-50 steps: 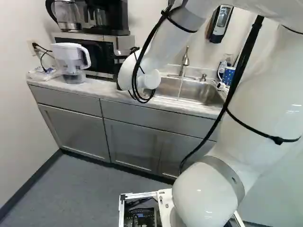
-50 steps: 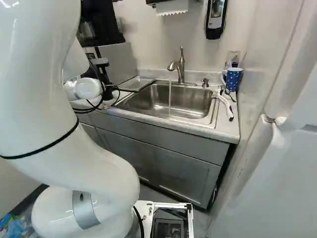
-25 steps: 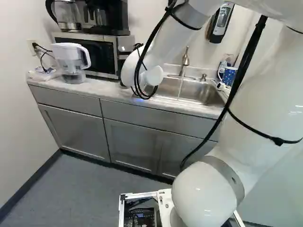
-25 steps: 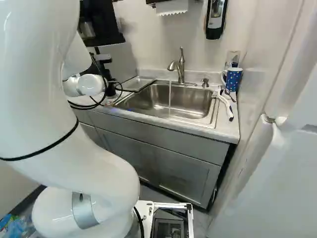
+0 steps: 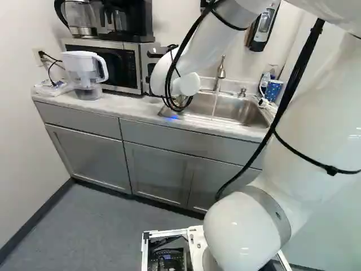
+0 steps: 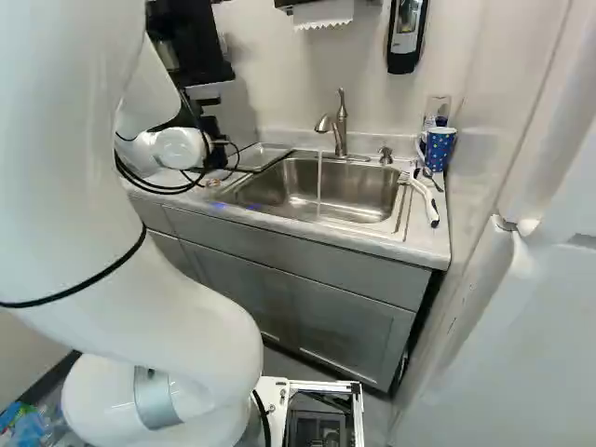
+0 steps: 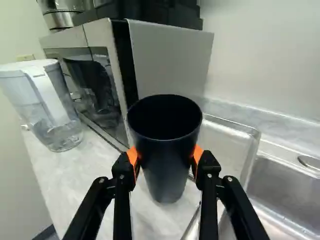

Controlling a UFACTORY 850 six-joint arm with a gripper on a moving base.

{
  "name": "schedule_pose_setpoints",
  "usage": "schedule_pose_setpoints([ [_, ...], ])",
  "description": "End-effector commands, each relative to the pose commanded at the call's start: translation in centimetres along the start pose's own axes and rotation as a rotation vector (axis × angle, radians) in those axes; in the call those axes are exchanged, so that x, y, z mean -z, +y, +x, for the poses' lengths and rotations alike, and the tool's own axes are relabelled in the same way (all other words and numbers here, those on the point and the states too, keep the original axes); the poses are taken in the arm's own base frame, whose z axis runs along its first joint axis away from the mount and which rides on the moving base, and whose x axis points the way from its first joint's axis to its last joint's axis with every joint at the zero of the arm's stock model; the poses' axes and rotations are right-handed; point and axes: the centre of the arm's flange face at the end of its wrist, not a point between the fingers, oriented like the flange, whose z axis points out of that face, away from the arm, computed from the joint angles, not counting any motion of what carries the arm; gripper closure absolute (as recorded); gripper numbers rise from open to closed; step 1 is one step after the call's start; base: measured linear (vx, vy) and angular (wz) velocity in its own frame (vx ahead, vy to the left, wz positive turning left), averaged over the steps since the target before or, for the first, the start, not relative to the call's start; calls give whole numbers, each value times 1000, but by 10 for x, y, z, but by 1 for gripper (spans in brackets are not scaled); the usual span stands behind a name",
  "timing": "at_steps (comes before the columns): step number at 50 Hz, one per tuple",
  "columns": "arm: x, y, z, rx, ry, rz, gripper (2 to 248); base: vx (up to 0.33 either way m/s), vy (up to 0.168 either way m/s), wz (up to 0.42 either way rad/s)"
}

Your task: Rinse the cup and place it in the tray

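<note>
In the right base view, a dark part of my gripper [image 6: 214,132] shows past the white wrist; its fingertips are hidden there. The wrist view shows the gripper [image 7: 165,156] shut on a dark, tapered cup [image 7: 167,167], an orange pad against either side. The cup's open mouth faces the camera and its inside looks dark. A shallow metal tray [image 7: 227,135] lies beside the cup, between counter and sink [image 6: 321,186]; whether the cup overlaps it from above I cannot tell. Water [image 6: 318,186] runs from the faucet [image 6: 340,126] into the sink.
The microwave [image 7: 165,60] stands close ahead of the cup, with a water pitcher [image 7: 42,105] on the counter [image 5: 127,106] beside it. Right of the sink are a blue dotted mug [image 6: 438,149] and a white-handled brush [image 6: 426,197]. A fridge [image 6: 531,307] stands at the far right.
My wrist has shifted rightward along the counter toward the sink in both base views, the gripper moving with it. The base has stayed put and the water still runs.
</note>
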Motion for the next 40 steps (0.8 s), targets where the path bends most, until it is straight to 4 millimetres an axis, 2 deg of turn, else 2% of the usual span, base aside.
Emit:
schedule_pose_setpoints([
  [11, -1, 13, 12, -5, 24, -26, 128, 0, 0, 0],
  [40, 3, 54, 11, -20, 24, -109, 128, 0, 0, 0],
])
